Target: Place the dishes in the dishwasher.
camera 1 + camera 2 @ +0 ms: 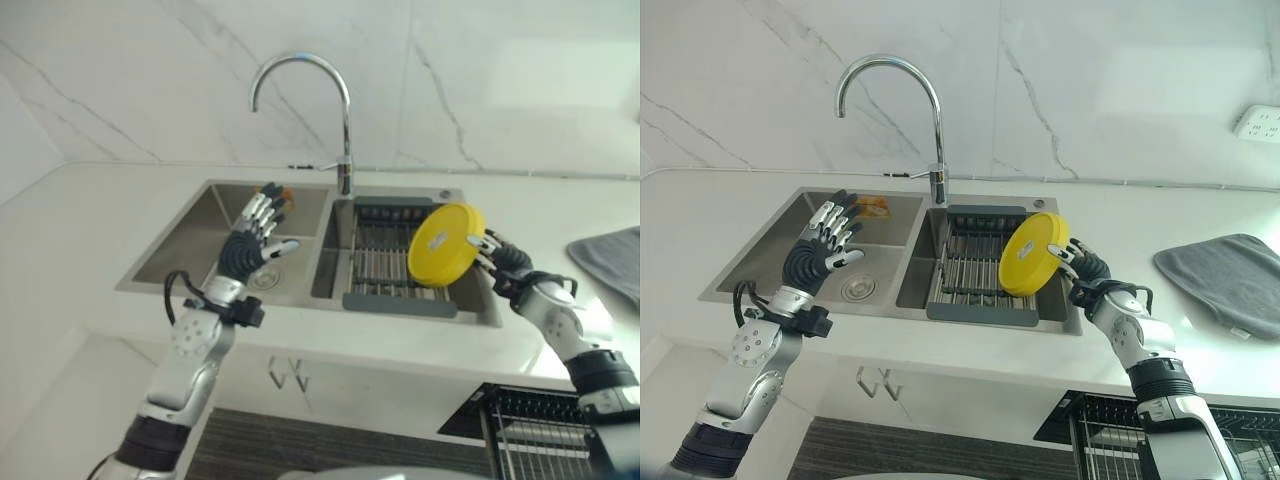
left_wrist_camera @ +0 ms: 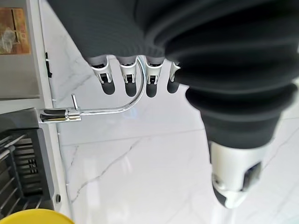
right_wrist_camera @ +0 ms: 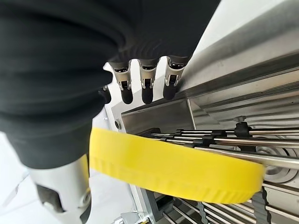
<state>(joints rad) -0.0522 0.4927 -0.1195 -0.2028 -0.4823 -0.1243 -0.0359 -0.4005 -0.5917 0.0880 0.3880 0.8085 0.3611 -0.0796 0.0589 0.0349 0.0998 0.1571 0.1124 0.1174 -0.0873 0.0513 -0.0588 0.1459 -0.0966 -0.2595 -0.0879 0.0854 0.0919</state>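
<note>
A round yellow plate (image 1: 445, 245) is tilted on edge above the wire rack (image 1: 385, 262) that sits in the sink's right basin. My right hand (image 1: 1087, 268) is open at the plate's right rim, with the fingers (image 3: 145, 86) over one face and the thumb against the other; the plate's edge (image 3: 177, 168) runs across the right wrist view. My left hand (image 1: 250, 245) hovers open over the left basin (image 1: 195, 235), fingers straight and spread, holding nothing. At the lower right, below the counter edge, part of the dishwasher's wire rack (image 1: 540, 428) shows.
A tall curved chrome faucet (image 1: 340, 110) rises behind the divider between the basins. A small orange item (image 1: 872, 207) lies at the back of the left basin. A grey cloth (image 1: 1230, 280) lies on the white counter at the right.
</note>
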